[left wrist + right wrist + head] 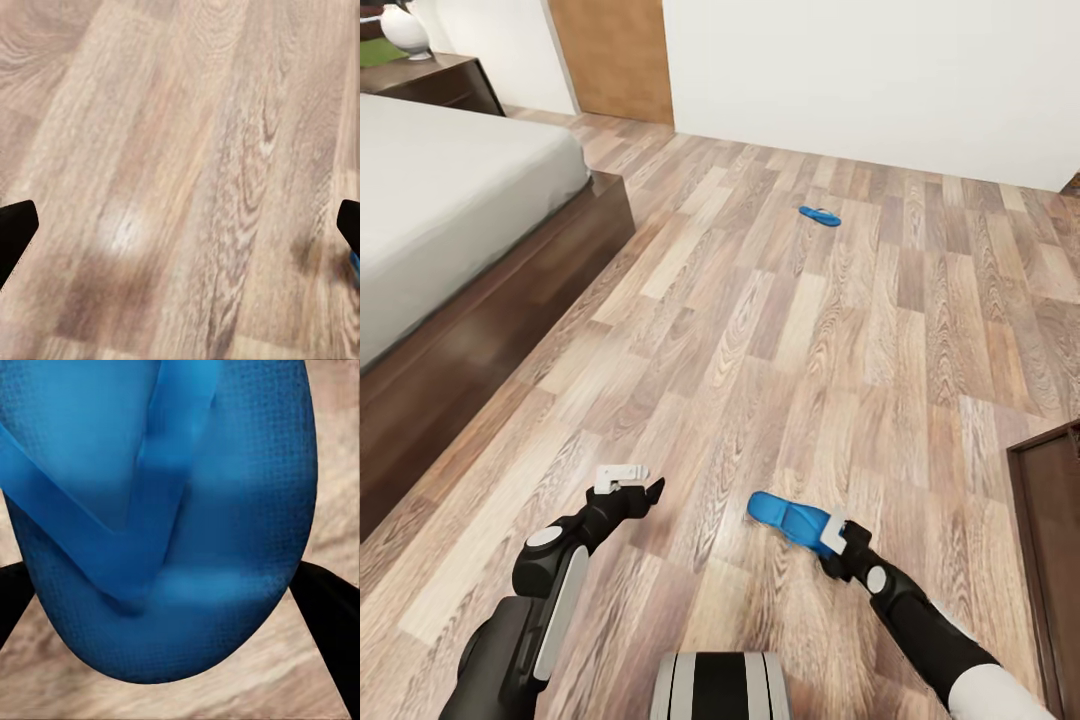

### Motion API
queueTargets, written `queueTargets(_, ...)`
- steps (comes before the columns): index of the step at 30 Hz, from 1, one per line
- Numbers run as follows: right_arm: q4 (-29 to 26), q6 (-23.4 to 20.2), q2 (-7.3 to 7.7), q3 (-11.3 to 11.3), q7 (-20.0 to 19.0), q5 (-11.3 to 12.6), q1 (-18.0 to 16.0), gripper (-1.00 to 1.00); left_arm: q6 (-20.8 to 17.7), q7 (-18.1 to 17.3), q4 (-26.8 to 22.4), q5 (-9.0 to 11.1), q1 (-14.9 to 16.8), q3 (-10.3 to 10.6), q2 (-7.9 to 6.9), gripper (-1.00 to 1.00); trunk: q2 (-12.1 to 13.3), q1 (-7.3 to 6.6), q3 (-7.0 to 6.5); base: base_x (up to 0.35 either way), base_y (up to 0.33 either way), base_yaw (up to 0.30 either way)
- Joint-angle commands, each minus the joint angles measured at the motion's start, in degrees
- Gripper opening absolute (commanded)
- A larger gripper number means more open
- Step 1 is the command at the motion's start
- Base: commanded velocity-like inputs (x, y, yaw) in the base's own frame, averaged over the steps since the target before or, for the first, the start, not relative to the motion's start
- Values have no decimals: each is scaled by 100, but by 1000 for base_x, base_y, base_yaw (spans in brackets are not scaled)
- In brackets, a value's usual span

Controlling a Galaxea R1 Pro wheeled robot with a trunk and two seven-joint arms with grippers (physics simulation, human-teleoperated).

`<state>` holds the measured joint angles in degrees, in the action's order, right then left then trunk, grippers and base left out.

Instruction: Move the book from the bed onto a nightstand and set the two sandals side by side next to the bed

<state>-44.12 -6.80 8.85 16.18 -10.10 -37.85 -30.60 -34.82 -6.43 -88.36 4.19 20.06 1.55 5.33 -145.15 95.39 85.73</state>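
Observation:
My right gripper (826,541) is shut on one blue sandal (788,517), held low over the wood floor in front of me. In the right wrist view this sandal (161,510) sits between the two dark fingers (326,619), its straps facing the camera. The other blue sandal (819,215) lies flat on the floor farther off, towards the white wall. My left gripper (635,490) hangs open over bare planks, and in the left wrist view it (180,225) holds nothing. The bed (450,190) stands at the left. The nightstand (435,82) is beyond it. The book is out of view.
A white rounded lamp base (404,30) stands on the nightstand. A dark wooden cabinet (1050,560) juts in at the right edge. An orange-brown door (615,55) is set in the far wall. Open floor (760,330) stretches between the bed and the far sandal.

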Motion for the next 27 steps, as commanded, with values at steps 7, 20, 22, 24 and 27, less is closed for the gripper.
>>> queueTargets(7, -58, -24, -24, -618, -27, -2, 1, -100, -34, 13, -5, 50, 2, -5, -5, 100, 8, -18, -152, 0, 0, 0)
queueTargets(20, -260, 121, -137, -1194, -45, 1831, 7, -100, -25, 63, 219, 38, 6, 10, 19, 100, 26, -52, -440, 0, 0, 0)
queueTargets(22, -262, 128, -137, -1199, -40, 1906, 9, -100, -22, 63, 231, 38, 6, 11, 20, 100, 28, -57, -484, 0, 0, 0)
queueTargets(24, -263, 132, -141, -1202, -38, 1991, 14, -100, -27, 68, 240, 38, 4, 12, 21, 100, 31, -62, -528, 0, 0, 0)
queueTargets(27, -255, 135, -145, -1204, -30, 2354, 18, -100, -37, 71, 247, 31, 4, 12, 21, 100, 35, -70, -595, 0, 0, 0)
